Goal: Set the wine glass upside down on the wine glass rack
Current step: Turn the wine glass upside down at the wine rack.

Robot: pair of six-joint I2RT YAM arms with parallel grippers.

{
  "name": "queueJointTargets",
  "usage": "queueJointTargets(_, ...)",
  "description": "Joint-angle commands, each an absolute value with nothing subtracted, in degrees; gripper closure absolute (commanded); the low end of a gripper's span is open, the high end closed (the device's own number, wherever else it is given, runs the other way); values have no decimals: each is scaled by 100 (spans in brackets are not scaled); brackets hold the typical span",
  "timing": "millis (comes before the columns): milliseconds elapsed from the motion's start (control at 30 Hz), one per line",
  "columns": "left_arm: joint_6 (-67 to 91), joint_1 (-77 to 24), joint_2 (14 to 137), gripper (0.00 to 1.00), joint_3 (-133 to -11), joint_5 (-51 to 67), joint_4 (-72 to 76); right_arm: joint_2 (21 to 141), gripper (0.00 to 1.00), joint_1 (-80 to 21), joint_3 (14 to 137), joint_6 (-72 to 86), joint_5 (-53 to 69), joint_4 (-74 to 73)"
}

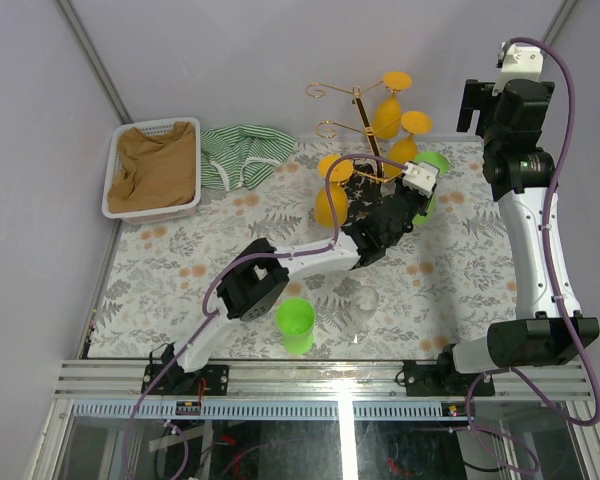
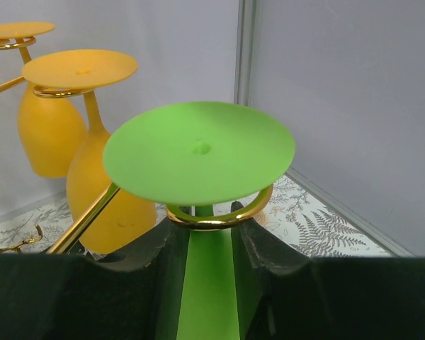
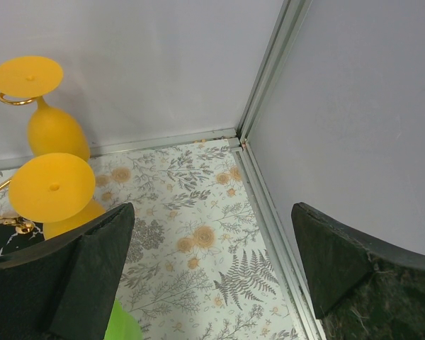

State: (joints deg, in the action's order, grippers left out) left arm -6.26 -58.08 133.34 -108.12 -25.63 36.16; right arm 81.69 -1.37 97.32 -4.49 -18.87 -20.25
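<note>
A green wine glass hangs upside down, its round foot [image 2: 198, 152] resting on a gold hook ring [image 2: 223, 218] of the wine glass rack [image 1: 363, 112]. Its stem runs down between the fingers of my left gripper [image 2: 209, 248], which is opening to let go of it. In the top view the left gripper [image 1: 412, 192] is at the rack's right side, with the green glass [image 1: 435, 163] partly hidden behind it. My right gripper [image 3: 212, 283] is open and empty, held high near the back right corner [image 1: 474, 106].
Three yellow glasses [image 1: 387, 112] [image 1: 410, 135] [image 1: 330, 200] hang upside down on the rack, two also in the left wrist view [image 2: 49, 120]. A green cup [image 1: 296, 325] and a clear glass [image 1: 365, 305] stand near the front. A basket [image 1: 115, 165] and striped cloth [image 1: 242, 155] lie back left.
</note>
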Motion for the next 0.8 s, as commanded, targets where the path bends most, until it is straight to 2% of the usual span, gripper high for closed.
queueJointTargets(0, -551, -5785, 13461, 72, -11043, -2505, 3727, 7953, 1, -105, 9771, -472, -1907, -1789)
queueJointTargets(333, -424, -5752, 13472, 71, -11131, -2331, 3683, 8007, 1, -101, 9782, -467, -1892, -1767)
queueJointTargets(767, -156, -5805, 13055, 72, -10566, -1886, 3648, 8051, 1, -105, 9815, -442, -1854, -1771)
